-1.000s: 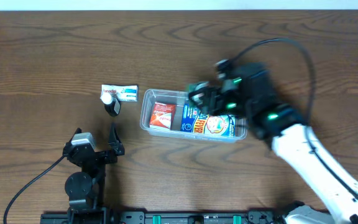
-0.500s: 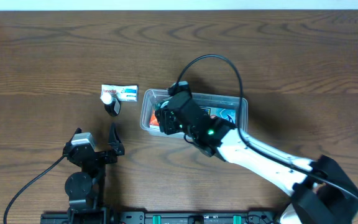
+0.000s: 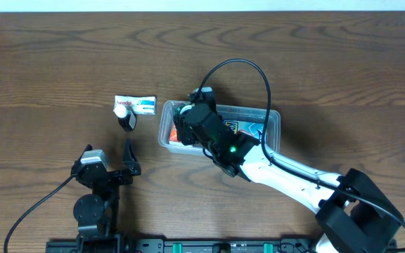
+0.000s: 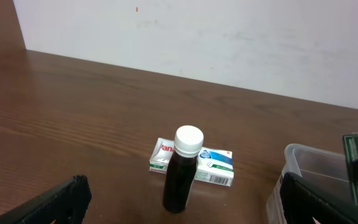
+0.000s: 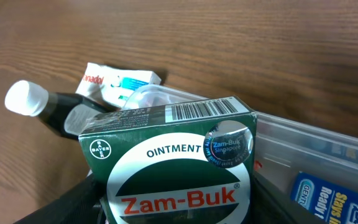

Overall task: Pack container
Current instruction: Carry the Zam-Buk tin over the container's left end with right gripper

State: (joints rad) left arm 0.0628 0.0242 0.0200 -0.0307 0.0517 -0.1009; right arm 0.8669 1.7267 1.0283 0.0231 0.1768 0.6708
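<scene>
The clear plastic container [image 3: 273, 116] lies at the table's middle; it also shows in the left wrist view [image 4: 312, 163] and the right wrist view [image 5: 309, 140]. A red box [image 3: 177, 136] and a blue carton [image 3: 253, 131] lie inside it. My right gripper [image 3: 187, 118] is shut on a green Zam-Buk ointment box [image 5: 173, 158] and holds it over the container's left end. My left gripper [image 3: 128, 166] is open and empty near the front edge, facing a dark bottle with a white cap [image 4: 182, 171].
The dark bottle [image 3: 125, 117] stands left of the container, a little in front of a white Panadol box [image 3: 138, 105]. Both also show in the right wrist view, the bottle [image 5: 48, 107] and the box [image 5: 118, 81]. The right arm's cable loops over the container.
My right arm has swung left from the container's right side to its left end, carrying the green box. The left arm, the bottle and the Panadol box have not moved.
</scene>
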